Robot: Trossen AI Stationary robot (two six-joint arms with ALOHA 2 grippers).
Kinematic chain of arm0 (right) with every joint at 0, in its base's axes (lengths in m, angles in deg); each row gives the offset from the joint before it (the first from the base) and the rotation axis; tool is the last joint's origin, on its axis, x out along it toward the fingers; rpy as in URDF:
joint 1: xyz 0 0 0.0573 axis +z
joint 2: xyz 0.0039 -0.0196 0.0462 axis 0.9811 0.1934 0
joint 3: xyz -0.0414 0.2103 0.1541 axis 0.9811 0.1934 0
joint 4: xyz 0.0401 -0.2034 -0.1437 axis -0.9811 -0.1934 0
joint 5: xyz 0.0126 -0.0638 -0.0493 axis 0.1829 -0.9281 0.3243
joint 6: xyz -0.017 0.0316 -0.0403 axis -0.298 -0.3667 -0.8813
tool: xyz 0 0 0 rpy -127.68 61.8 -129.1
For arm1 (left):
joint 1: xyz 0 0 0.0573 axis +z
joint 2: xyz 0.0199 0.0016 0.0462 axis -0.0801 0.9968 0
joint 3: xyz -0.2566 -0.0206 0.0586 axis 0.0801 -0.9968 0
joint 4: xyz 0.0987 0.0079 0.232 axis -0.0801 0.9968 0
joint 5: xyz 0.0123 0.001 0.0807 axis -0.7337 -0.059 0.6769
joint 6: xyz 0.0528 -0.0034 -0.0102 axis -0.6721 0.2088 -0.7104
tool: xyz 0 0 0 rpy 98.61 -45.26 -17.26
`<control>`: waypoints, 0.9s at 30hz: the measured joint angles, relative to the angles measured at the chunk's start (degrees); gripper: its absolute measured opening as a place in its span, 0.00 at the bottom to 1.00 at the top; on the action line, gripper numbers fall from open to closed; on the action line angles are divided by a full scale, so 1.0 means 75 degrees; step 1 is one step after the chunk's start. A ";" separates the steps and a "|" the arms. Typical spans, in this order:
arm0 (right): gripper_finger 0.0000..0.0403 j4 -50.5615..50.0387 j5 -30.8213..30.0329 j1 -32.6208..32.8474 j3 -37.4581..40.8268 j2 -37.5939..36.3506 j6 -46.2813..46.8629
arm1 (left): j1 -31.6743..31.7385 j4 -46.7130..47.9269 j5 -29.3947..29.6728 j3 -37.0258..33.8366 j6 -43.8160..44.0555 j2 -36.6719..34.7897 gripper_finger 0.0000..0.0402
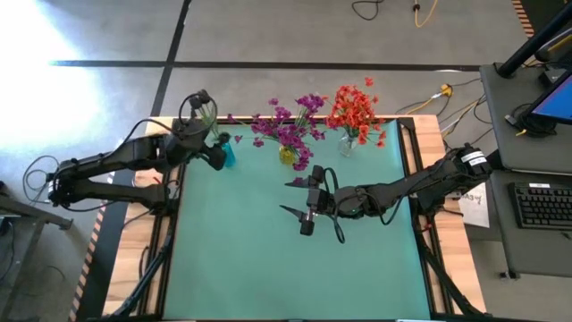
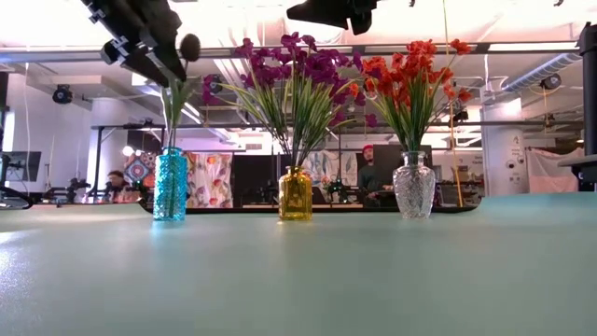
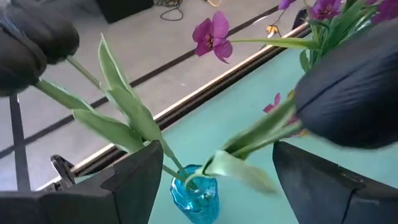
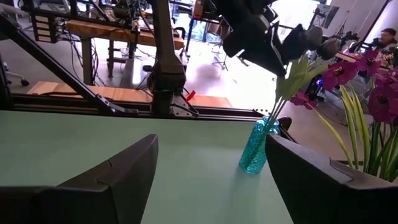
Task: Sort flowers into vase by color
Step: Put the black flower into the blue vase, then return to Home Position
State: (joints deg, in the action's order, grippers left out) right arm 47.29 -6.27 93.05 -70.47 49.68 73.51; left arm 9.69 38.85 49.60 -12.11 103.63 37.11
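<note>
Left hand (image 1: 217, 154) hangs directly over the blue vase (image 1: 228, 156) at the far-left part of the desk (image 1: 268, 268). Fingers spread apart; nothing clamped between them. In the left wrist view the green stems (image 3: 134, 121) stand in the gap between the two fingers (image 3: 124, 186), rooted in the blue vase mouth just below; whether the stems touch the fingers I cannot tell. These stems carry small dark buds (image 2: 189, 46), one seen in the low view right beside the hand.

Right hand (image 1: 298, 198) hovers over the middle of the desk, fingers spread, empty. It is well apart from all three vases, which sit beyond it toward the far edge. The right wrist view looks out between its two fingers at the blue vase, with the left arm above that vase.

Purple-magenta flowers (image 1: 295, 125) stand in the yellow vase (image 2: 295, 194), between the other two vases, off to the left hand's side and near it. Orange-red flowers (image 1: 356, 112) stand in the clear glass vase (image 2: 414, 187), farther still from the left hand, past the yellow one. All three vases upright in a row. One purple bloom (image 3: 212, 36) reaches out toward the left hand.

People show in the room behind the desk in the low view.
</note>
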 joint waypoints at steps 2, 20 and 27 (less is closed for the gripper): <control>0.71 -0.0001 0.0002 0.0000 0.0000 0.0000 0.0015 | 0.0000 0.0016 -0.0003 0.0000 0.0165 0.0051 0.71; 0.71 -0.0007 0.0000 -0.0093 0.0000 0.0000 0.0134 | 0.0003 0.0994 -0.0107 -0.0006 0.0774 -0.0330 0.73; 0.71 -0.0056 0.0003 -0.0085 0.0000 -0.0002 0.0148 | -0.0018 0.1075 -0.0711 -0.0009 0.0806 -0.0846 0.73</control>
State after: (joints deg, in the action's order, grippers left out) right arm 46.87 -6.25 92.41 -70.47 49.66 74.62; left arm 9.56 46.92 44.27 -12.18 109.67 30.76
